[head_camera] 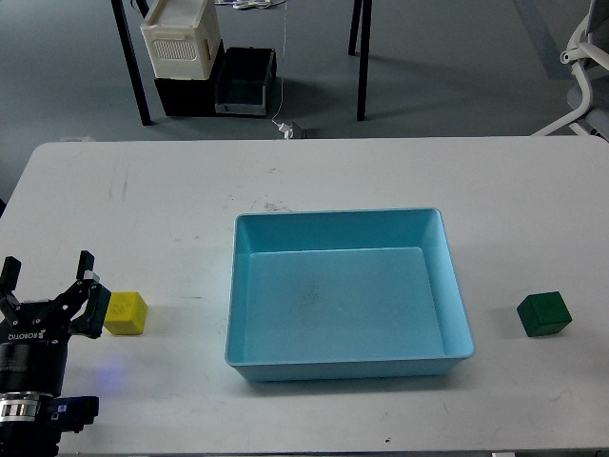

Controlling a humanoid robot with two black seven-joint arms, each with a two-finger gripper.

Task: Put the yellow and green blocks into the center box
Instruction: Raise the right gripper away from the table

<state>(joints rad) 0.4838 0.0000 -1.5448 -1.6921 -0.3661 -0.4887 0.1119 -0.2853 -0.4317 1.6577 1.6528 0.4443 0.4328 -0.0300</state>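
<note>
Table (314, 181), white and flat, bears the large shallow light blue plastic tray (348, 360) at centre, nothing inside. Left black arm rises from the lower left corner, its gripper (49, 278) upright, fingers spread wide, just beside the small yellow cube (127, 313). Dark green cube (543, 314) sits right of the tray, apart.

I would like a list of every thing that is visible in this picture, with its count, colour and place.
yellow block: one, bright yellow, on the table's left side, just right of the left gripper.
green block: one, dark green, on the table's right side.
tray: one, light blue, empty, middle of the table.
table: one, white.
crate: one, white, slotted, on the floor behind, top left.
bin: one, black, beside the crate.
chair: one, white, top right, partly seen.
left gripper: one, black, open, lower left.
</note>
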